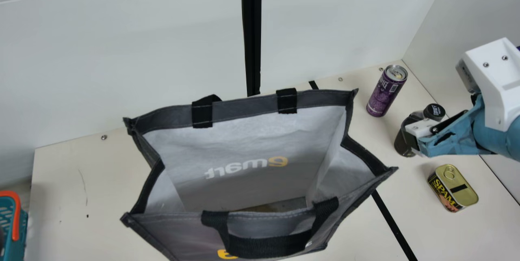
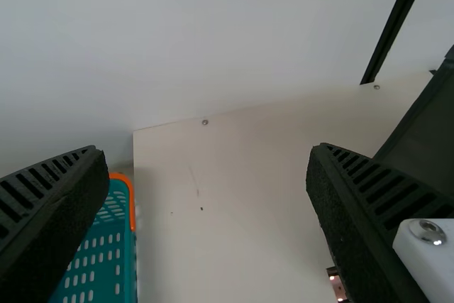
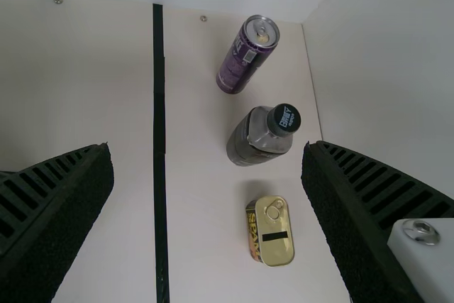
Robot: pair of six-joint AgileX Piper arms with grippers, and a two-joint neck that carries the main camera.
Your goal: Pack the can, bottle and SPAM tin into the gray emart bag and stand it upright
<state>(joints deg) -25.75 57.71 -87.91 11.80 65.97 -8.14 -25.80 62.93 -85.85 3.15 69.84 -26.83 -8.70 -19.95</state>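
Cream table (image 1: 105,180) — gray bag (image 1: 252,139) seemingly upright, gaping upward.

From close above, the main view looks into the bag (image 1: 243,141), wrist views down either side, right sharing the can (image 1: 382,96).

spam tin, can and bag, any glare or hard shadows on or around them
Main view: mild shine on the lid of the can, the bag inside darker toward its bottom; right wrist view: a soft, faint shadow beside the SPAM tin, no hard edge to it
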